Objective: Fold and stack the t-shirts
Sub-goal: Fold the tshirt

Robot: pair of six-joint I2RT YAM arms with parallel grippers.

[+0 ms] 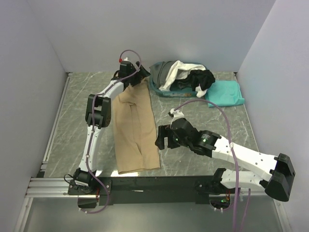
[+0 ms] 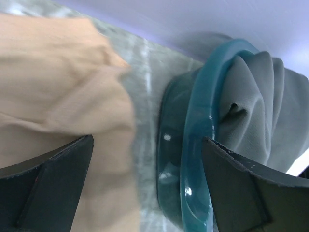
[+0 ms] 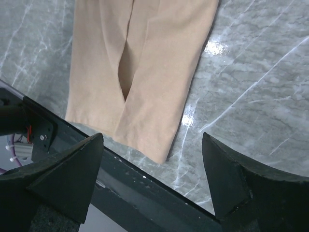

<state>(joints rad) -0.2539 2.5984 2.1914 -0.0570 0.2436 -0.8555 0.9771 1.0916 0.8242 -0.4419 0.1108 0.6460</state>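
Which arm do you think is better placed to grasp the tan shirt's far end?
Likely left: left gripper open over the tan shirt at its far end; right gripper beside its near half.

Limits of visibility
Left wrist view: tan shirt (image 2: 53, 77) blurred, cropped at left edge; basket (image 2: 195, 145) cropped at bottom; grey shirt (image 2: 263, 106) cropped at right.

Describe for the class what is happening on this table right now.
The tan t-shirt lies folded into a long strip. The left end effector is open over its far end, beside the teal basket; the right end effector is open beside its near half. Neither grips anything. A white shirt, a black shirt and a grey shirt sit in the basket; a teal shirt lies beside it.
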